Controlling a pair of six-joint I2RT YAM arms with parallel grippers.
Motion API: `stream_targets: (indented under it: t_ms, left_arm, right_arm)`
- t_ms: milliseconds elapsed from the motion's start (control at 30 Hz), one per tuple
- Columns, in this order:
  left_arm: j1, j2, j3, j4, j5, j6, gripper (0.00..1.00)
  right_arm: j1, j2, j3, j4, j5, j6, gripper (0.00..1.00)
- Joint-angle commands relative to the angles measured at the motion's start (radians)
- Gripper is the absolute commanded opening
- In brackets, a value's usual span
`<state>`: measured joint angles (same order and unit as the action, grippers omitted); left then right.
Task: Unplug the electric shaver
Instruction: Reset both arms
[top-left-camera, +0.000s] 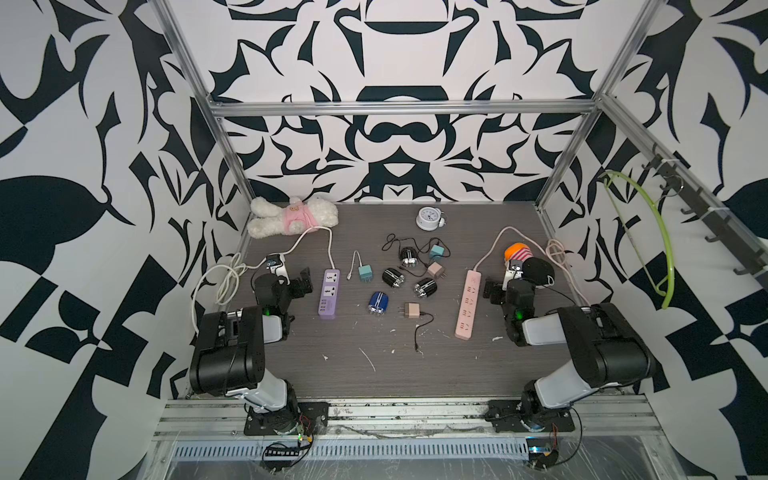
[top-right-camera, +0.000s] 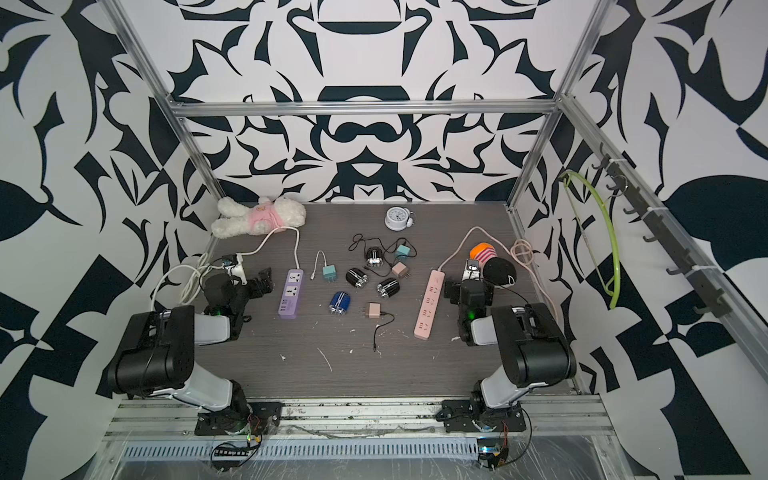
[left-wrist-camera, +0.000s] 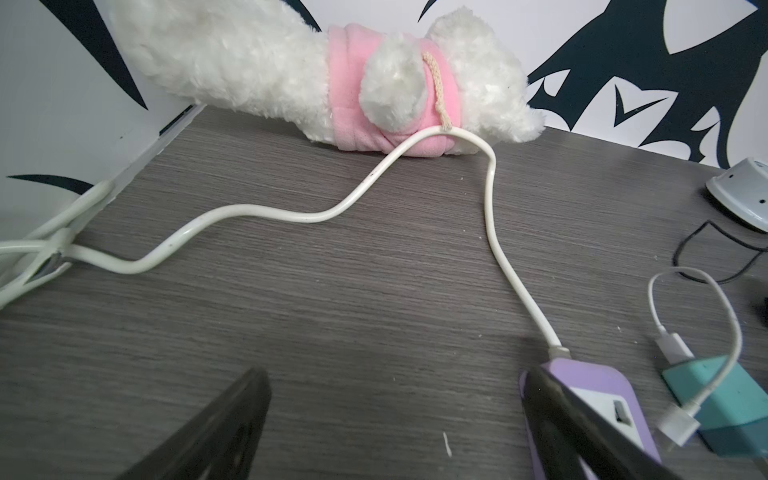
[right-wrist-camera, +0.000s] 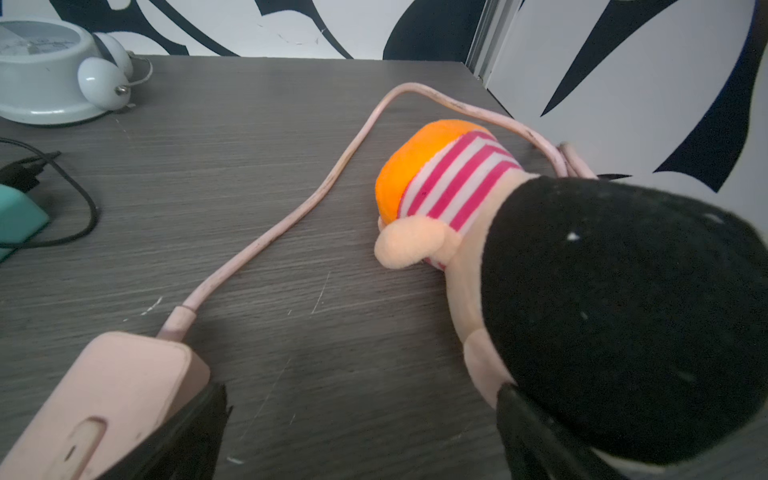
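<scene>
Several small electric shavers lie mid-table in both top views. A black one (top-left-camera: 408, 256) (top-right-camera: 373, 256) has a thin black cable looping toward a teal adapter (top-left-camera: 437, 252); I cannot tell whether it is joined. Two more black shavers (top-left-camera: 393, 277) (top-left-camera: 425, 287) and a blue one (top-left-camera: 378, 303) lie loose. My left gripper (top-left-camera: 303, 282) (left-wrist-camera: 395, 399) is open and empty beside the purple power strip (top-left-camera: 328, 293) (left-wrist-camera: 598, 395). My right gripper (top-left-camera: 492, 291) (right-wrist-camera: 365, 415) is open and empty between the pink power strip (top-left-camera: 468, 304) (right-wrist-camera: 104, 399) and a doll (right-wrist-camera: 582, 291).
A second teal adapter (top-left-camera: 365, 274) with a white cable and two beige adapters (top-left-camera: 436, 270) (top-left-camera: 412, 310) lie unplugged. A white plush (top-left-camera: 293, 216), an alarm clock (top-left-camera: 429, 218) and the doll (top-left-camera: 523, 262) stand at the back. White cord coils (top-left-camera: 220, 282) lie left; a green hanger (top-left-camera: 609, 180) hangs right.
</scene>
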<state>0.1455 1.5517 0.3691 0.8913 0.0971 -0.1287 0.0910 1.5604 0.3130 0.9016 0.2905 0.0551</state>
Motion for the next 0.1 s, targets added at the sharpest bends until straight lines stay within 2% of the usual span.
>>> stream_targets:
  t_ms: [0, 67]
  left_arm:
    - [0.000, -0.004, 0.015, -0.006, 0.001, 0.014, 0.99]
    - [0.000, -0.004, 0.015, -0.007, 0.001, 0.014, 0.99]
  right_arm:
    - [0.036, 0.000, 0.035, 0.035, 0.049, -0.042, 1.00]
    - [0.035, -0.008, 0.033, 0.025, 0.048, -0.040, 1.00]
